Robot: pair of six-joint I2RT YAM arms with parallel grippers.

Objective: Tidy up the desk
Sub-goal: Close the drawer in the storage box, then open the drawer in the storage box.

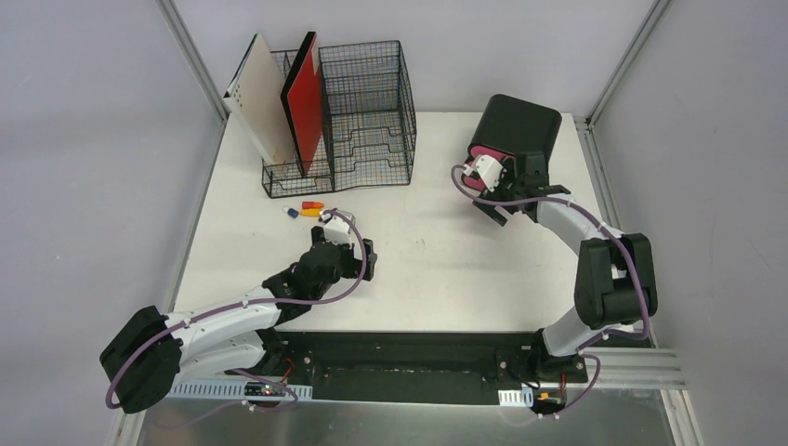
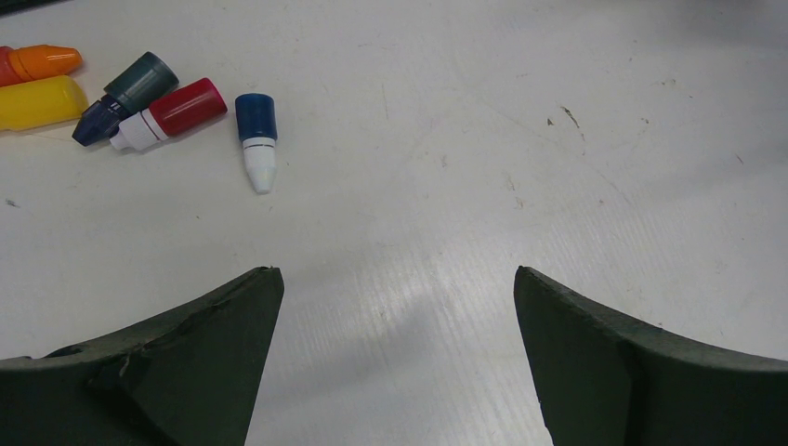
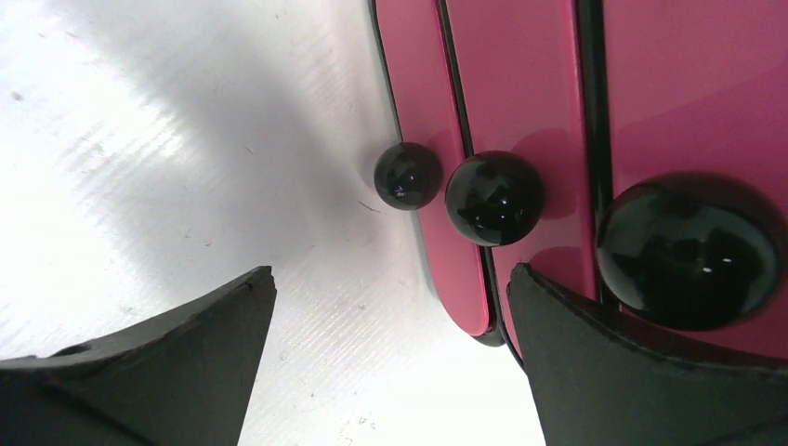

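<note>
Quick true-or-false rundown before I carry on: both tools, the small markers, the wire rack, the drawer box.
1. The left tool is open and empty. True.
2. The small markers lie inside the wire rack. False: they lie on the desk, in front of it.
3. The right tool faces the pink drawers. True.
4. The right tool is clamped on a knob. False: it is open, gripping nothing.
5. A red board stands in the rack. True.
</note>
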